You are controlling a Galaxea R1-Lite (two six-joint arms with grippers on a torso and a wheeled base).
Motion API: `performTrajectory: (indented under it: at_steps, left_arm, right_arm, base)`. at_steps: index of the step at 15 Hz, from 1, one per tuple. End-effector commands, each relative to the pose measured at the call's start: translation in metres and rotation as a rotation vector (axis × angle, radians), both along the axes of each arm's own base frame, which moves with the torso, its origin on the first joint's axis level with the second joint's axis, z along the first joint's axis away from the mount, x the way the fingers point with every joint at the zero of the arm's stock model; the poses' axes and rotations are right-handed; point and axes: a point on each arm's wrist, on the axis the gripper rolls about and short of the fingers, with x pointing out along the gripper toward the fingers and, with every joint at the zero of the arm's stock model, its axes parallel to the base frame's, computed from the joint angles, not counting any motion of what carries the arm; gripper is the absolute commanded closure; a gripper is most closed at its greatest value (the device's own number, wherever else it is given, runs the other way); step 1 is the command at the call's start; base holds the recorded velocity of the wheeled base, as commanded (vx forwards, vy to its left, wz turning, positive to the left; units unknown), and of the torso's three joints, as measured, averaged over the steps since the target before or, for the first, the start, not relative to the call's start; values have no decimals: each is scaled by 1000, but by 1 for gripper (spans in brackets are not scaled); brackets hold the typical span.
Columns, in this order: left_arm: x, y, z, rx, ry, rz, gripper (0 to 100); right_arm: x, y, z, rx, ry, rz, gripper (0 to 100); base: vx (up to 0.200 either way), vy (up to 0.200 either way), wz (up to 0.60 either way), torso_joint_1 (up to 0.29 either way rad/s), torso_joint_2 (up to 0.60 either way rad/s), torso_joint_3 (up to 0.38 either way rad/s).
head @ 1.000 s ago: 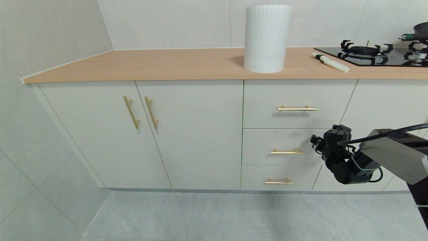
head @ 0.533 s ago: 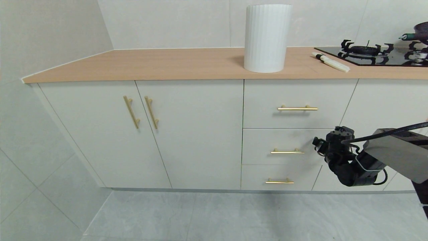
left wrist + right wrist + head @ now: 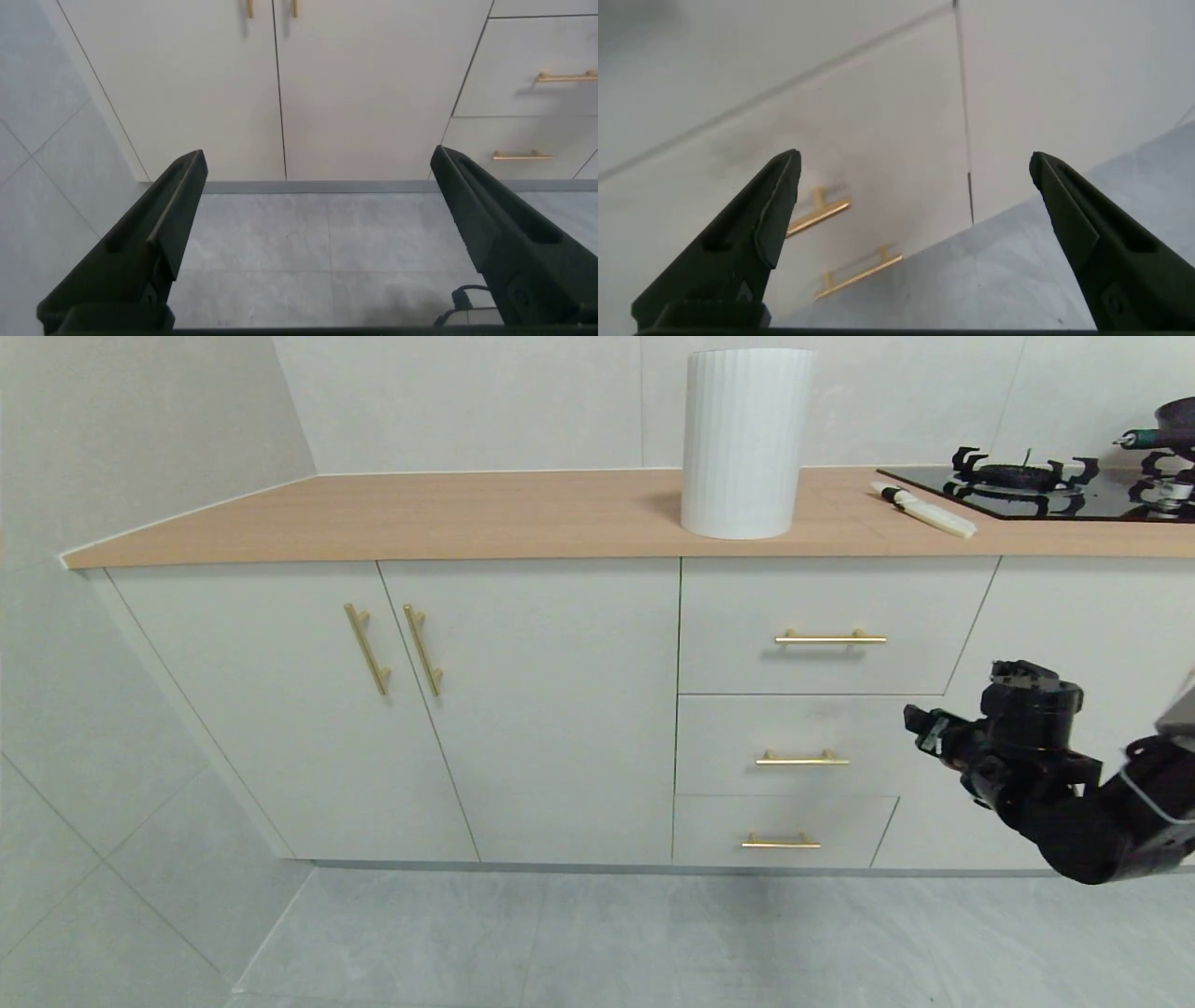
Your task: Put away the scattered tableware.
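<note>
Since 1.0 s ago the right gripper (image 3: 934, 735) has swung away from the middle drawer (image 3: 794, 728) toward the robot's right and risen a little. It now hangs in front of the cabinet face, just past the right edge of the 3-drawer stack, level with the middle drawer. Everything on the countertop (image 3: 448, 513) lies as it did.

Its jaws are spread wide and hold nothing. In the right wrist view 2 brass drawer handles (image 3: 818, 214) show between the fingers, with a vertical cabinet seam beside them.

The left gripper (image 3: 318, 154) hangs low over the grey tiled floor (image 3: 308, 252), facing the foot of the 2 cupboard doors (image 3: 374, 84). Its jaws are likewise released wide, with nothing between them.

The tableware to be put away is a pale utensil (image 3: 922, 510) with a dark band near 1 end. It lies flat on the countertop, just beside the near left corner of the black hob (image 3: 1027, 490), well above the right gripper and apart from it. A tall white ribbed container (image 3: 742, 443) stands upright on the countertop to the utensil's left, above the top drawer (image 3: 831, 607).

All 3 drawers are closed, each with a horizontal brass handle. Both cupboard doors are closed too, their 2 brass handles (image 3: 422, 650) standing side by side.
</note>
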Motion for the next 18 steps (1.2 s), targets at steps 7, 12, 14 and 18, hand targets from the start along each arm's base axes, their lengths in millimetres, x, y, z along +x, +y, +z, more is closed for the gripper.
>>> performTrajectory:
  at_steps: [7, 12, 14, 18]
  left_arm:
    - [0, 0, 0, 0, 0, 0, 0]
    - [0, 0, 0, 0, 0, 0, 0]
    - [0, 0, 0, 0, 0, 0, 0]
    - [0, 0, 0, 0, 0, 0, 0]
  right_arm:
    - [-262, -27, 86, -201, -284, -58, 0]
    - [-366, -40, 55, -316, -266, -70, 0]
    - [-391, -41, 44, -362, -249, -124, 0]
    - [-396, -39, 23, -358, -240, -187, 0]
  base:
    - [0, 0, 0, 0, 0, 0]
    - [0, 0, 0, 0, 0, 0]
    - [0, 0, 0, 0, 0, 0]
    - [0, 0, 0, 0, 0, 0]
